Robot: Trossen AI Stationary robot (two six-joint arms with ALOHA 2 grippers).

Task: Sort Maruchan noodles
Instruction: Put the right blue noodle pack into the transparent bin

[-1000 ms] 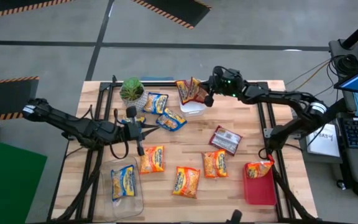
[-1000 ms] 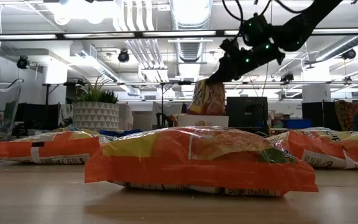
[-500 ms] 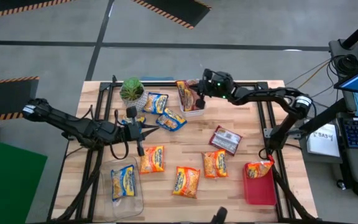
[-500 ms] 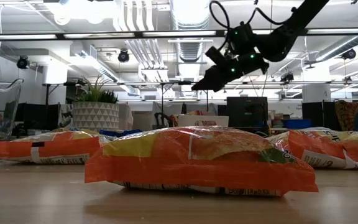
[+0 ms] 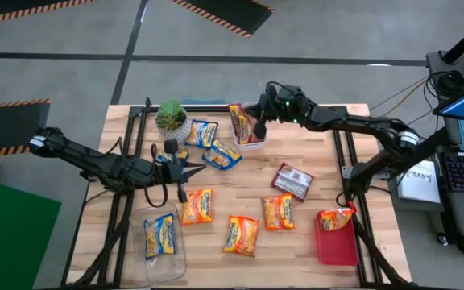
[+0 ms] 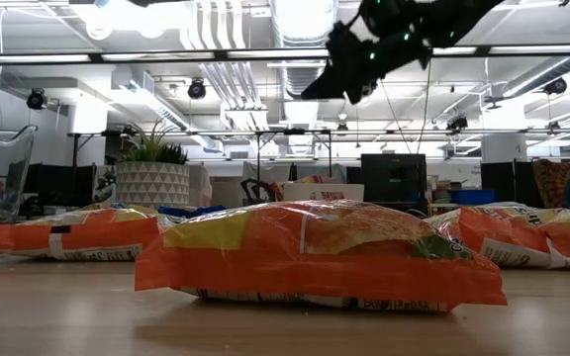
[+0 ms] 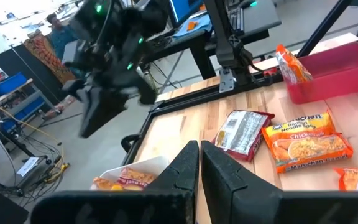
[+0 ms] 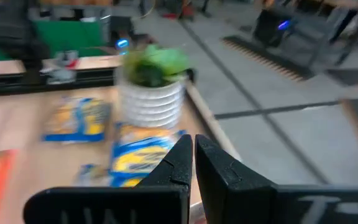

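Note:
Maruchan noodle packets lie flat across the wooden table: blue-and-yellow ones (image 5: 202, 133) (image 5: 222, 155) near the potted plant (image 5: 171, 119), orange ones (image 5: 197, 205) (image 5: 242, 235) (image 5: 279, 212) toward the near edge, and a maroon one (image 5: 292, 180). More maroon packets lie in a white tub (image 5: 252, 140) at the far edge. My right gripper (image 5: 258, 123) hangs shut above that tub, high over the table (image 6: 312, 93). My left gripper (image 5: 203, 163) is shut, held level beside the blue packets, and touches nothing.
A clear tub (image 5: 163, 242) at the near left holds a blue packet (image 5: 159, 236). A red bin (image 5: 337, 242) at the near right holds an orange packet (image 5: 335, 217). Black metal frames run along the table's left and right sides.
My right gripper has risen and shifted toward the table's left edge. The maroon packet that stood on end under its fingertips has dropped and now lies in the white tub.

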